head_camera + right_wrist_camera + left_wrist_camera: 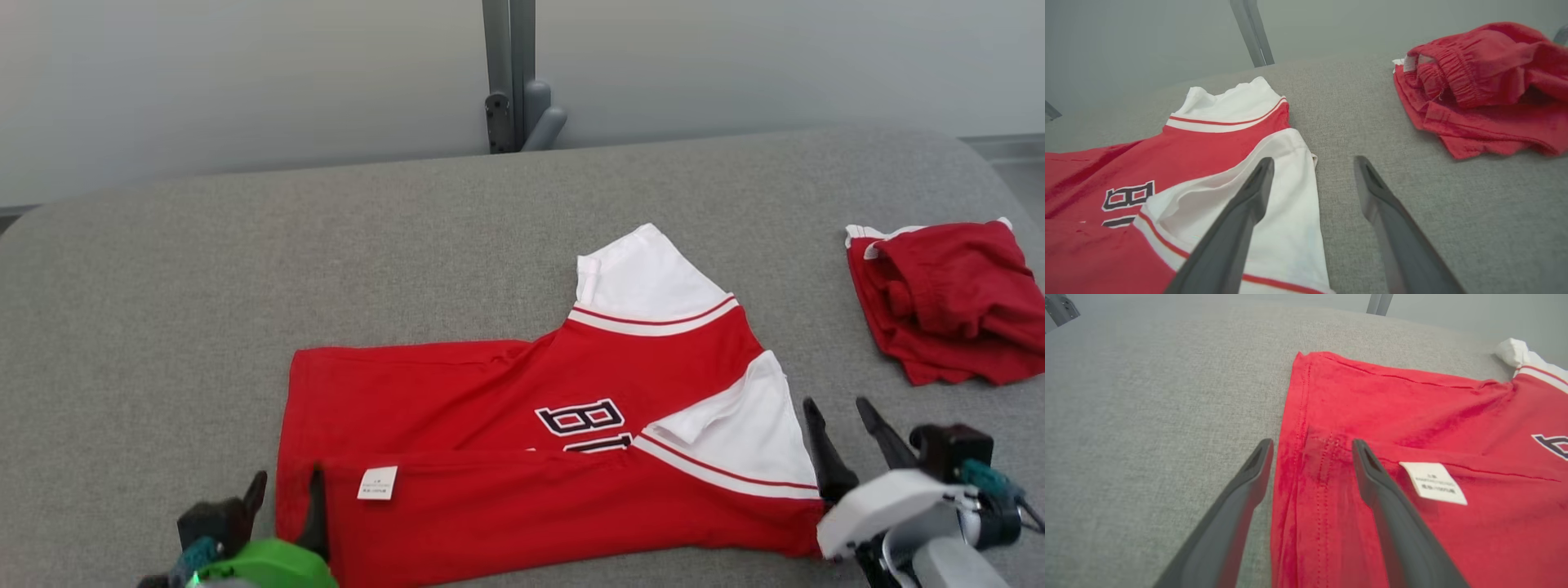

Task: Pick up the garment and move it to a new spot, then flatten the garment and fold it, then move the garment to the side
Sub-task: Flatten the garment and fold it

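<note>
Red-and-white jersey point(490, 408) lies center frame on grey pad point(163, 327), lower edge turned up over the front, apparently mid-fold. L gripper point(289, 483), lower left, straddles the hem corner. R gripper point(836, 412), lower right, sits by the white sleeve. Both gape wide, holding nothing. Count: 1 jersey, 1 care label point(377, 483), 1 red shorts point(947, 302) at right, 2 grippers.

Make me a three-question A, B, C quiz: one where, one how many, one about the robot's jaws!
1. The white label is: A) on the shirt by the left gripper B) on the wall C) on the floor
2. Red clothes on the grey surface: A) one B) two C) four
3. Jaws of the left and right gripper: A) shut on shirt B) shut empty C) open
1 A: it sits on red fabric there.
2 B: shirt plus crumpled shorts.
3 C: fingers stand apart.
</note>
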